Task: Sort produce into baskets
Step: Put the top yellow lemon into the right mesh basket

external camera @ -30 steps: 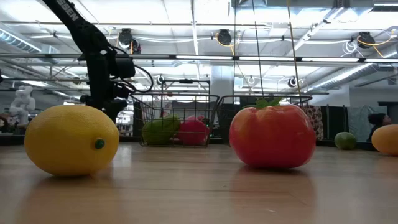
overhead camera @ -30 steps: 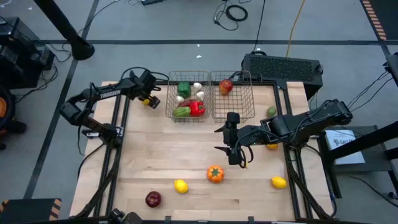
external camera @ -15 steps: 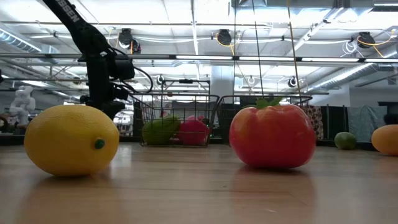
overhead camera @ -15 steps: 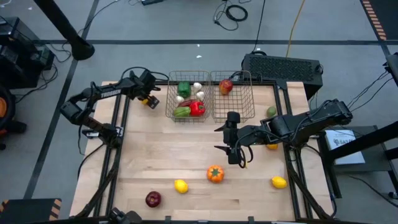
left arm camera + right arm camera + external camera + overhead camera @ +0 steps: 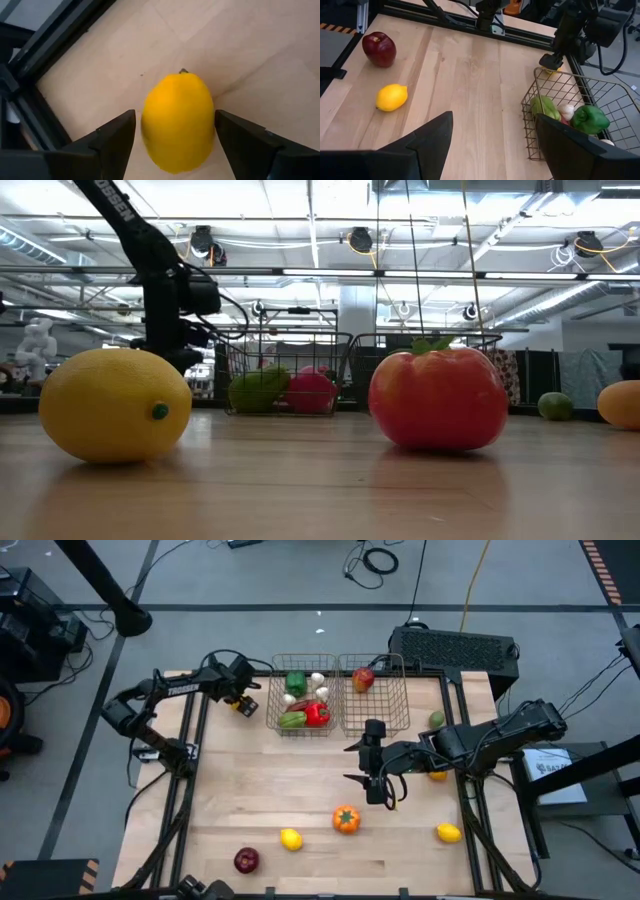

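- A lemon point(image 5: 178, 120), bright yellow and plump with a small stem nub at one end, lies on the pale wooden table point(image 5: 280, 790) near its far-left corner, just beside the left wire basket point(image 5: 302, 695).
- The left gripper point(image 5: 243, 703) stands over that lemon, its two dark fingers point(image 5: 112, 137) spread to either side of the fruit; whether they are already pressing on the peel cannot be told from here.
- The left basket holds green peppers point(image 5: 296, 682), a red pepper point(image 5: 317, 715) and white garlic point(image 5: 318, 680); the right basket point(image 5: 375, 692), touching it side to side, holds one red apple point(image 5: 362, 679).
- The right gripper point(image 5: 376, 790) hangs open and empty above the middle of the table, close to an orange tomato-like fruit with a green stalk point(image 5: 346, 819).
- More produce lies loose along the near edge: a second lemon point(image 5: 290, 838), a dark red apple point(image 5: 246, 860) and a third lemon point(image 5: 448, 833) toward the right side.
- A small green fruit point(image 5: 437, 719) sits near the right arm, just to the right of the right basket.
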